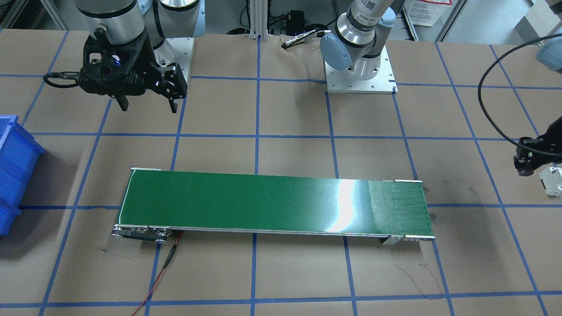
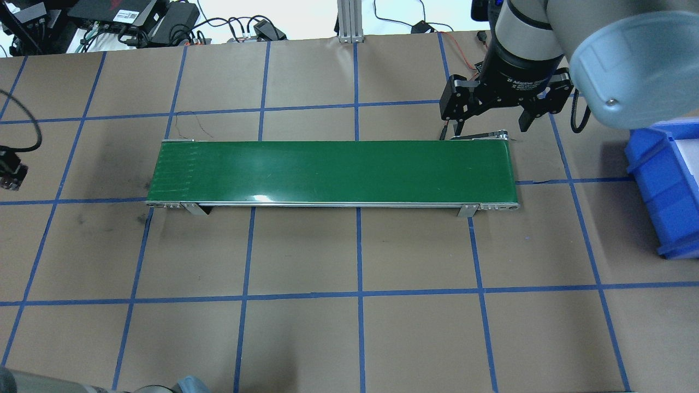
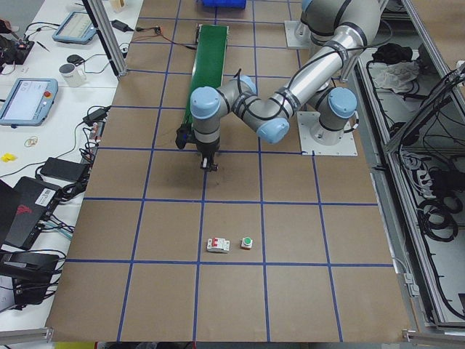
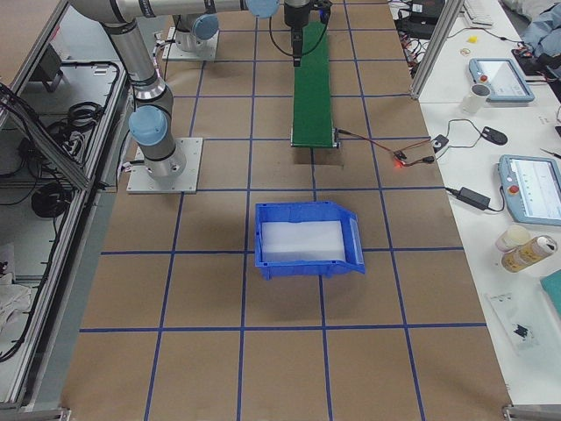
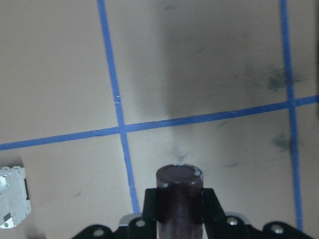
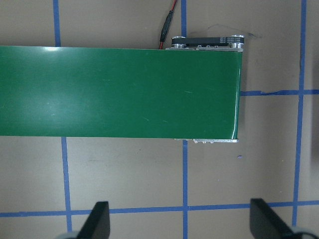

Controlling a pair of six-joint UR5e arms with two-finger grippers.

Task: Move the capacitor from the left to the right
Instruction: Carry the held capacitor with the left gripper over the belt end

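My left gripper (image 5: 179, 201) is shut on the capacitor (image 5: 178, 185), a dark brown cylinder held upright between the fingers, above the brown table paper near a blue tape crossing. This gripper shows at the right edge of the front view (image 1: 525, 163) and in the left side view (image 3: 208, 163), off the left end of the green conveyor belt (image 2: 333, 172). My right gripper (image 2: 487, 130) is open and empty, above the table beside the belt's right end. In its wrist view the fingers (image 6: 99, 219) stand wide apart, with the belt end (image 6: 119, 92) ahead of them.
A white-grey blocky part (image 1: 552, 179) lies just beside the left gripper and also shows in the left wrist view (image 5: 11, 196). A white part with a green cap (image 3: 247, 242) lies near it. A blue bin (image 2: 666, 185) stands at the table's right end.
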